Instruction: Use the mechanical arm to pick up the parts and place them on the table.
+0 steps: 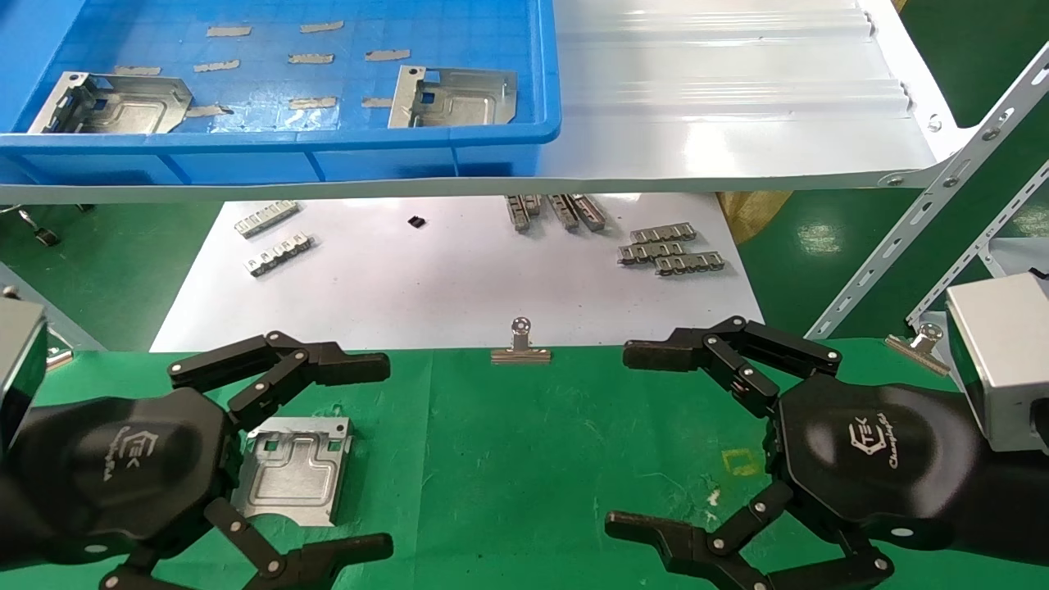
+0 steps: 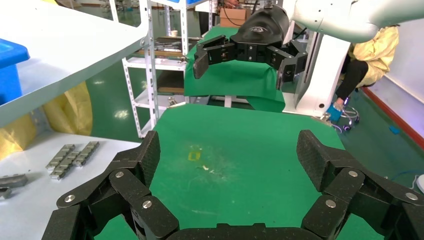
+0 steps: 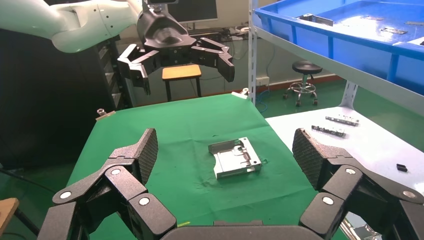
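Observation:
One silver part (image 1: 295, 471) lies flat on the green table (image 1: 524, 475), and also shows in the right wrist view (image 3: 235, 157). My left gripper (image 1: 377, 459) is open and empty, raised above the table, with its fingers spread on either side of that part as seen from the head. The part is out of the left wrist view (image 2: 231, 155). My right gripper (image 1: 627, 438) is open and empty over the table's right half, facing the part (image 3: 226, 150). Two more parts (image 1: 111, 102) (image 1: 455, 97) lie in the blue bin (image 1: 279, 152).
The bin stands on a glossy white shelf (image 1: 721, 98) above a white sheet (image 1: 451, 287) with small grey strips (image 1: 672, 250). Binder clips (image 1: 520, 344) (image 1: 918, 340) sit on the cloth's far edge. A perforated metal strut (image 1: 918, 221) rises at the right. A yellow square mark (image 1: 742, 461) lies by the right gripper.

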Available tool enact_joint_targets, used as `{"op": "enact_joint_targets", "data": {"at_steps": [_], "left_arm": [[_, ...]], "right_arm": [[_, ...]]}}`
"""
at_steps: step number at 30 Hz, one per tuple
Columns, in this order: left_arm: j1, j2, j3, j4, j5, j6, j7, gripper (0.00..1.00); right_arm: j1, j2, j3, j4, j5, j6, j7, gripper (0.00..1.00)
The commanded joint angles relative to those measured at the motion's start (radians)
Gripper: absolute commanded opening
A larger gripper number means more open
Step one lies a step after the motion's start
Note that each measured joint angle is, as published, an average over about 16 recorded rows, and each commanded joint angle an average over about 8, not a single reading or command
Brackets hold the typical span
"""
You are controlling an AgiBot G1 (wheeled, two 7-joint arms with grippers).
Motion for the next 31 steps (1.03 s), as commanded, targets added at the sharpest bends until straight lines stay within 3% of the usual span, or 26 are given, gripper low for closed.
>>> {"op": "enact_joint_targets", "data": {"at_steps": [1,31], "left_arm": [[-0.001,0.0,0.001,0.002,0.001,0.0,0.0,1.0],[-0.005,0.002,0.005,0.008,0.004,0.002,0.003,1.0]], "right_arm": [[0.0,0.0,0.0,0.0,0.0,0.0,0.0,1.0],[0.0,0.0,0.0,0.0,0.0,0.0,0.0,1.0]]}}
